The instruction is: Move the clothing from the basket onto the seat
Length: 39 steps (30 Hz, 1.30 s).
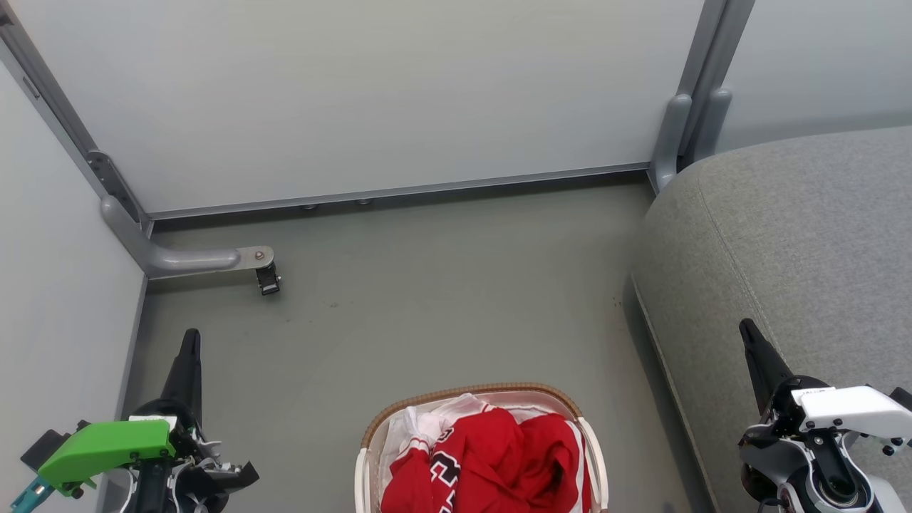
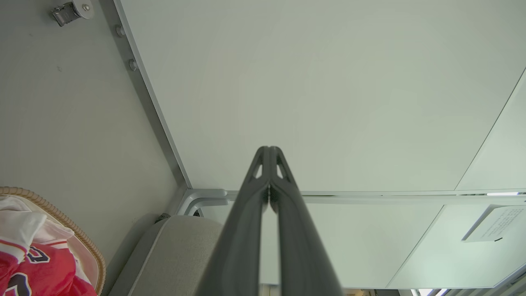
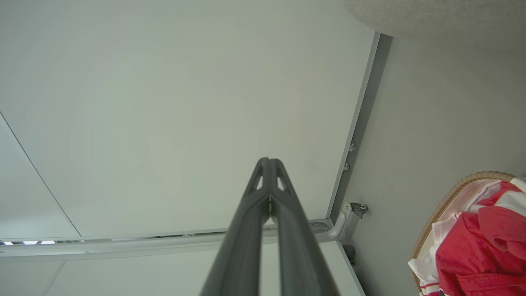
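Red fabric with white trim, the clothing (image 1: 499,456) lies heaped in the basket (image 1: 467,391), which stands on the grey floor (image 1: 427,285) at the near middle. A black number shows on the left side of the heap. The white cloth (image 1: 422,422) at its far-left edge may be a sleeve or the liner; I cannot tell which. The garments look light, soft and floppy, so they should sag and trail from wherever they are pinched. A raised red fold on top of the heap seems the best place to take hold, clear of that white cloth, which might lift along with it. The seat (image 1: 805,235) rises just right of the basket, its rounded grey edge close by. The left gripper (image 1: 191,340) hangs at the near left over the floor and the right gripper (image 1: 748,331) at the near right before the seat. On both, the fingers are pressed together and grasp nothing.
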Motion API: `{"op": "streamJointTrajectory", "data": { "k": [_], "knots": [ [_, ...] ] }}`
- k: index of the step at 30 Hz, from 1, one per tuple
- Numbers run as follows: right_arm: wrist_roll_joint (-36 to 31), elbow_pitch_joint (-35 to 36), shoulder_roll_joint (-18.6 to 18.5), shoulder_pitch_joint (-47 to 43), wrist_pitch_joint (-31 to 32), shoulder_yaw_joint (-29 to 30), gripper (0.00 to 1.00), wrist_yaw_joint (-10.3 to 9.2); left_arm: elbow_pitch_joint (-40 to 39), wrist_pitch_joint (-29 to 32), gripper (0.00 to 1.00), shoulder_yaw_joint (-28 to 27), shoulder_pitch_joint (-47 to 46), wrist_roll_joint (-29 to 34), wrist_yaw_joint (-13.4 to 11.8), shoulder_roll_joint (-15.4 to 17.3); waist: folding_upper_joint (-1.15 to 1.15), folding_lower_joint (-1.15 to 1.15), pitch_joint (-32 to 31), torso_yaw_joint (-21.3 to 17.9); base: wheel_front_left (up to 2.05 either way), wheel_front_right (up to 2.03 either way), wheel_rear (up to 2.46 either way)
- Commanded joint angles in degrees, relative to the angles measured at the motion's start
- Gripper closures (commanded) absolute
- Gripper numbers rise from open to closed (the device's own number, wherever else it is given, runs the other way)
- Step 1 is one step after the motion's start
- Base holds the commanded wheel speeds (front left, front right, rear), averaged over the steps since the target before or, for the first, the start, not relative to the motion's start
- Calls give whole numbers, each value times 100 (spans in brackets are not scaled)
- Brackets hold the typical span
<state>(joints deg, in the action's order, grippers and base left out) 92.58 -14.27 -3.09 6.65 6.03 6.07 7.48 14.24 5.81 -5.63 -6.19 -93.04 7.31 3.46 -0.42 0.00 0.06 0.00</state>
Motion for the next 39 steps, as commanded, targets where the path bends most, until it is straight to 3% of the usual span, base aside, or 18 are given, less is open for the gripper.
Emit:
{"op": "streamJointTrajectory", "data": {
  "k": [1,27,28,39],
  "knots": [
    [-29,13,-14,-44,20,19,100,2,-11,6,100,-25,-43,41,33,9,42,0,0,0,0,0,0],
    [-37,12,-6,-42,28,27,100,2,-9,19,100,-42,-46,49,33,-4,42,0,0,0,0,0,0],
    [-8,-16,8,-2,7,10,0,0,19,9,0,-14,2,28,-2,-14,0,0,0,0,0,0,0],
    [-284,-91,-87,3,-213,-178,0,0,273,-216,0,167,-42,412,-5,24,3,0,13,8,0,0,0]
  ]
}}
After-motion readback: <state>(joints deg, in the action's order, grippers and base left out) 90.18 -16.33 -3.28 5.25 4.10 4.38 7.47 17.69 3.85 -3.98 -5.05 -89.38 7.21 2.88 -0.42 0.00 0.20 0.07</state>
